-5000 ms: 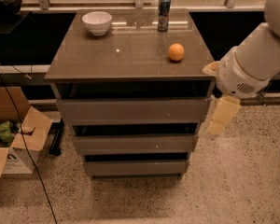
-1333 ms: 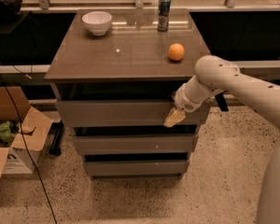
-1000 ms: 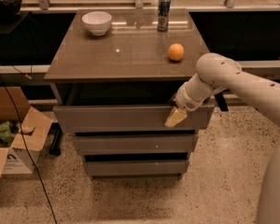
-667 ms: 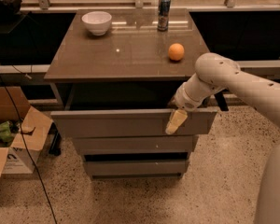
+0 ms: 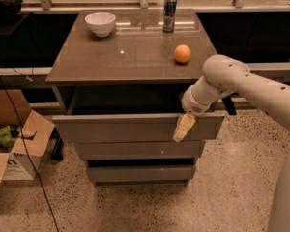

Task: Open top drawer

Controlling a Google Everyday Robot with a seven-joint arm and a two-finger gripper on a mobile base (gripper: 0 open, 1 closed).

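Camera view, my gripper [image 5: 183,127] draped over the upper edge of the top drawer [image 5: 121,128] near its right end, spread or pinching I cannot tell, drawer standing out from under the tabletop [image 5: 130,57], front facing the camera, long axis left to right, two narrower fronts [image 5: 135,150] below, one bowl [image 5: 100,23], one can [image 5: 169,13], one orange [image 5: 182,53].

Camera view, single. Position: raised, in front of the cabinet and near it. Facing: forward and downward onto the tabletop [image 5: 130,57], with the drawer fronts below it and the floor [image 5: 232,192] along the lower edge. The arm [image 5: 246,83] enters from the right edge. Right of centre: the gripper [image 5: 183,128], against the front of the top drawer [image 5: 116,128].
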